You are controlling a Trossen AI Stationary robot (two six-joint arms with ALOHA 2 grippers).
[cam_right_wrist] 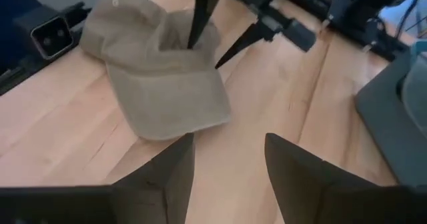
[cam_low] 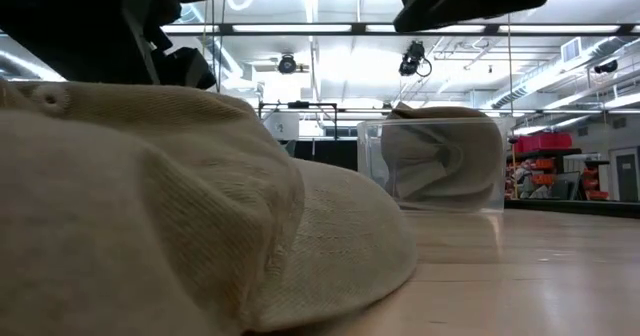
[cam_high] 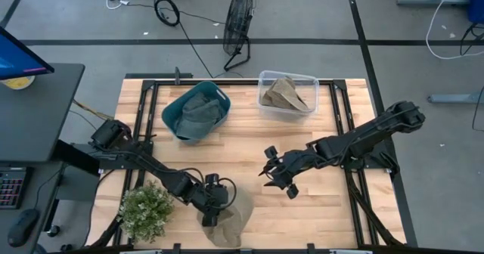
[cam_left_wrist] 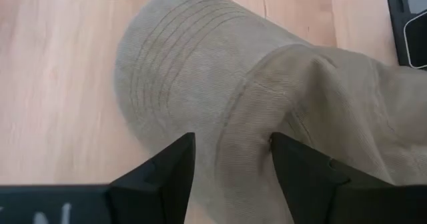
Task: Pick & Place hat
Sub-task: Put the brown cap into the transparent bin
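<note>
A beige cap (cam_high: 231, 222) lies flat on the wooden table near its near edge, brim toward the right. It fills the foreground of the low view (cam_low: 200, 206). My left gripper (cam_high: 212, 209) is down on the cap's crown, open, its fingers (cam_left_wrist: 232, 177) astride a ridge of cloth; the right wrist view shows it from the side (cam_right_wrist: 203, 57). My right gripper (cam_high: 276, 180) hovers open above bare table at mid-table, right of the cap, and looks toward the cap (cam_right_wrist: 160, 71). My left gripper comes from above, pointing down, onto the cap's crown just behind the brim seam (cam_left_wrist: 257, 97). Its open fingers (cam_left_wrist: 167, 174) rest on the cloth on either side of a raised ridge, which is creased beside one finger. The cap lies on the table.
A teal basket (cam_high: 172, 122) holding a grey-green hat sits at the far left. A clear box (cam_high: 311, 80) with a tan hat stands at the far middle (cam_low: 440, 161). A potted plant (cam_high: 147, 209) is close to the left arm, at the near left corner.
</note>
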